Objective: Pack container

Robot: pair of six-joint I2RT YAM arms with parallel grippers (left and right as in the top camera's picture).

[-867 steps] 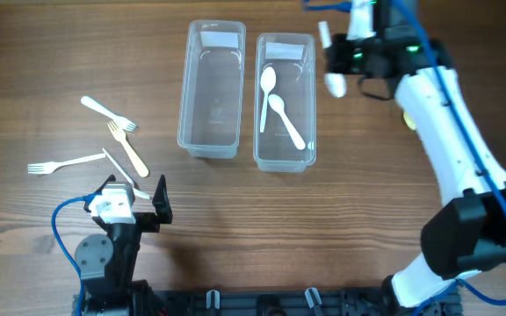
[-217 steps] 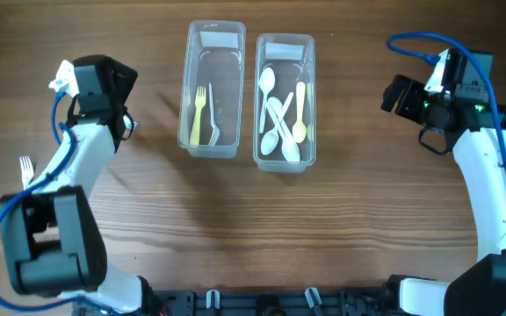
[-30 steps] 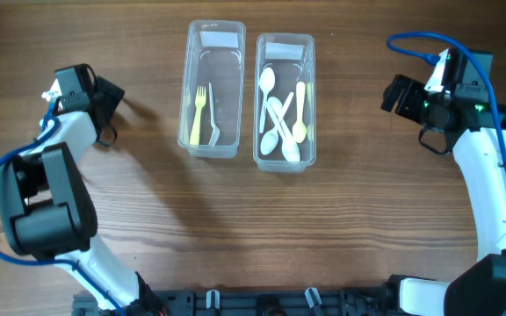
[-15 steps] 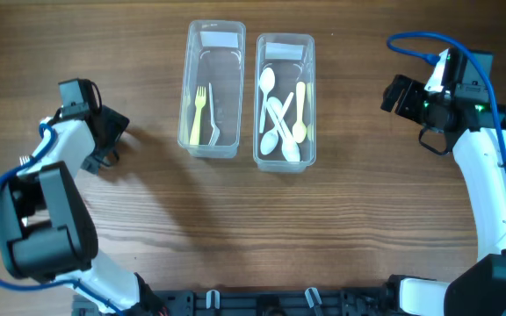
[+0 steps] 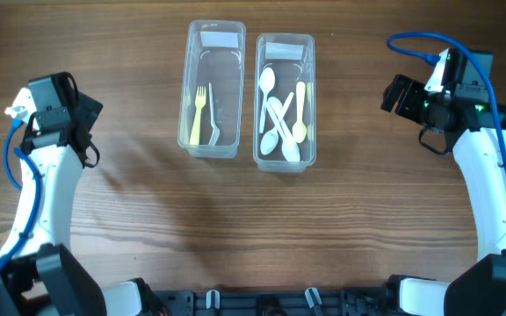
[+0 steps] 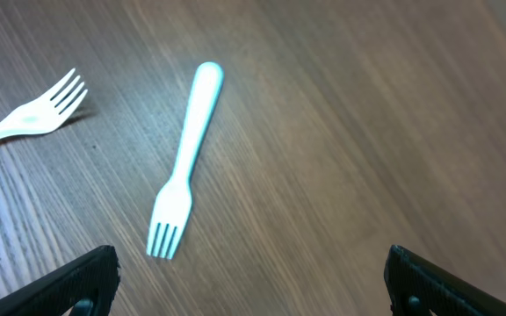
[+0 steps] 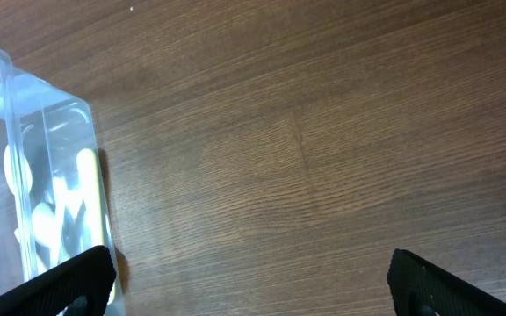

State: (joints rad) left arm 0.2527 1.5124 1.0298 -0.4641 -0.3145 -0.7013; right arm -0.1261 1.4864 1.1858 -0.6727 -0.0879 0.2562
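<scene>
Two clear containers stand side by side at the back. The left container (image 5: 211,132) holds a yellow fork (image 5: 198,112) and a white fork (image 5: 212,114). The right container (image 5: 285,156) (image 7: 42,132) holds several spoons (image 5: 279,114). My left gripper (image 5: 89,132) (image 6: 253,290) is open over bare wood at the far left. Just ahead of it a pale fork (image 6: 185,162) lies on the table, tines toward the gripper, and a second white fork (image 6: 29,118) lies further left. My right gripper (image 5: 392,95) (image 7: 253,285) is open and empty, to the right of the spoon container.
In the overhead view the left arm (image 5: 46,184) covers the two loose forks. The wooden table (image 5: 323,228) stretches in front of the containers. A blue cable (image 5: 411,44) loops above the right arm.
My left gripper has swung left and toward the back, away from the containers, still open. The right arm has moved to the right and its gripper has opened.
</scene>
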